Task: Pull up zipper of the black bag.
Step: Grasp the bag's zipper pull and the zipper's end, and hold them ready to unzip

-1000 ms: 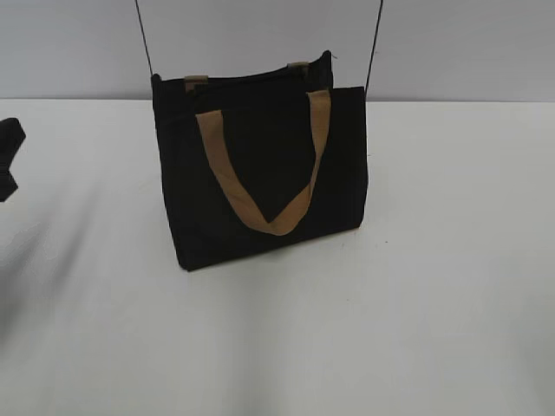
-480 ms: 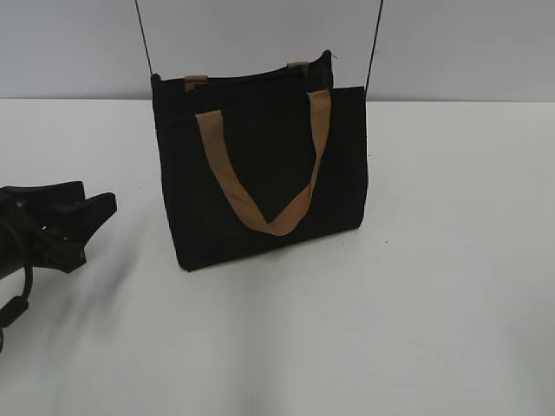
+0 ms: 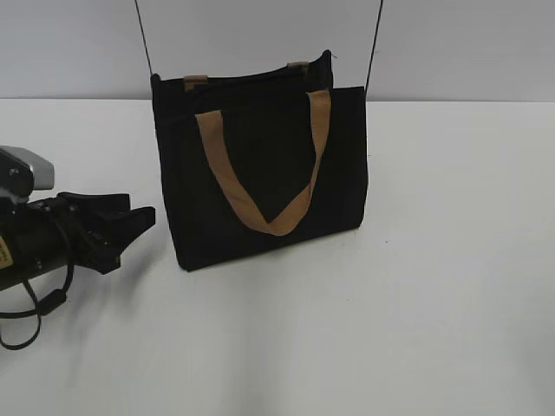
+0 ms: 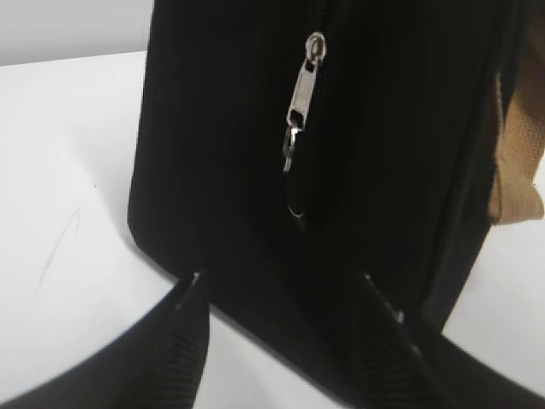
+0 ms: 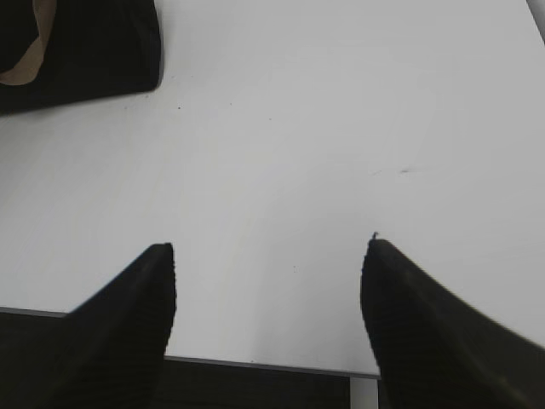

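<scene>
The black bag (image 3: pixel 260 173) stands upright on the white table, tan handle (image 3: pixel 260 186) hanging down its front. Its thin black shoulder strap (image 3: pixel 375 48) rises out of view. My left gripper (image 3: pixel 130 221) is open, low on the table just left of the bag's left end. In the left wrist view the bag's end panel (image 4: pixel 213 153) fills the frame, with the zipper's silvery metal pull (image 4: pixel 300 106) hanging on it above my open jaws (image 4: pixel 281 285). My right gripper (image 5: pixel 268 251) is open and empty, out of the exterior view; the bag's corner (image 5: pixel 85 51) shows far ahead of it.
The white table (image 3: pixel 416 286) runs to a grey wall behind. Its near edge (image 5: pixel 255 365) shows beneath my right jaws. A second tan handle (image 3: pixel 196 82) sits at the bag's back top edge.
My left gripper has moved in from the left edge toward the bag's left end. The bag has not moved.
</scene>
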